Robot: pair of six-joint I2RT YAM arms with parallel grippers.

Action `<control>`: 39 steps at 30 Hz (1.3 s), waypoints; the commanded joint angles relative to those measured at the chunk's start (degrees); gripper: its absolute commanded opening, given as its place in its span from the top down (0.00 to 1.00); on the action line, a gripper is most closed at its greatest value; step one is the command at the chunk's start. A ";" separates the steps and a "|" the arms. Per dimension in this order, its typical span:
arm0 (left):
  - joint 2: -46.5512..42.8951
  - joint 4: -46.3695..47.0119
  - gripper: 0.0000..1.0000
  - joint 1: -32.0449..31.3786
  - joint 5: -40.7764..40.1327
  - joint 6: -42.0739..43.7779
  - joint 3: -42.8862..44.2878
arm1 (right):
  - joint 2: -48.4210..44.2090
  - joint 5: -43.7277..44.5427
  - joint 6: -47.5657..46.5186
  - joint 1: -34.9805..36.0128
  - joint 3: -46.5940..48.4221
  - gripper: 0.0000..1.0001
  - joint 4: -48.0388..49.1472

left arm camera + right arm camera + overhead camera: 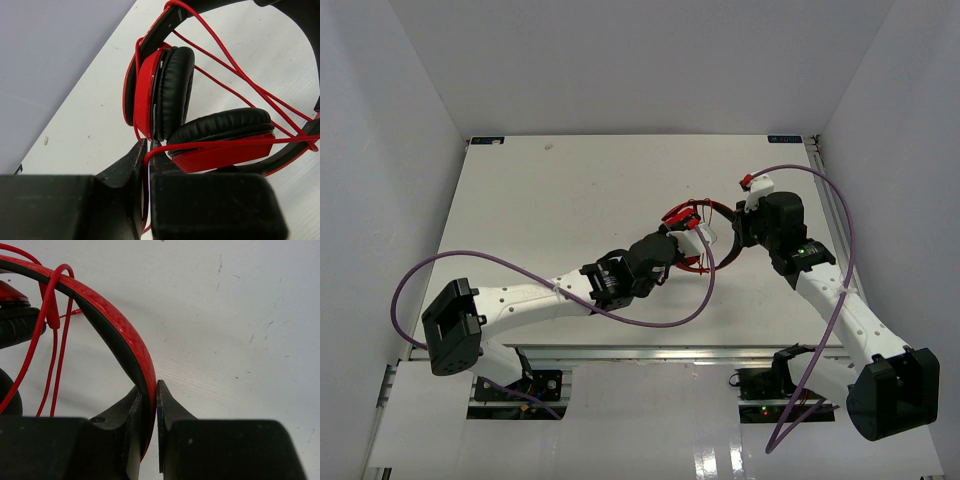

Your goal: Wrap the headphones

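Right jaws clamp headphones (120,335) band; left jaws pinch cable (210,145).

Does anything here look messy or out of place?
Only the thin red cable: it runs in loose, crossing strands across the headphones instead of a tidy coil. Nothing looks broken or spilled.

i see red headphones (142,95) with black pads (177,85) and a thin red cable (220,144); my arms (520,300) are white, their cables (460,253) purple, the table (570,190) off-white.
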 commanded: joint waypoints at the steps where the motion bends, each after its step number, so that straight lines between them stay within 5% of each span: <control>1: -3.32 4.77 0.78 0.27 -2.53 1.40 -0.91 | -0.06 -2.86 0.42 0.05 3.32 0.92 1.25; 23: -2.26 12.14 0.62 6.64 4.19 5.67 0.65 | -1.56 -13.91 -3.13 0.13 2.08 0.92 0.37; 39: -6.19 18.05 0.55 17.67 28.03 -12.27 -8.12 | -5.72 -25.72 -7.46 0.13 1.70 0.92 -0.76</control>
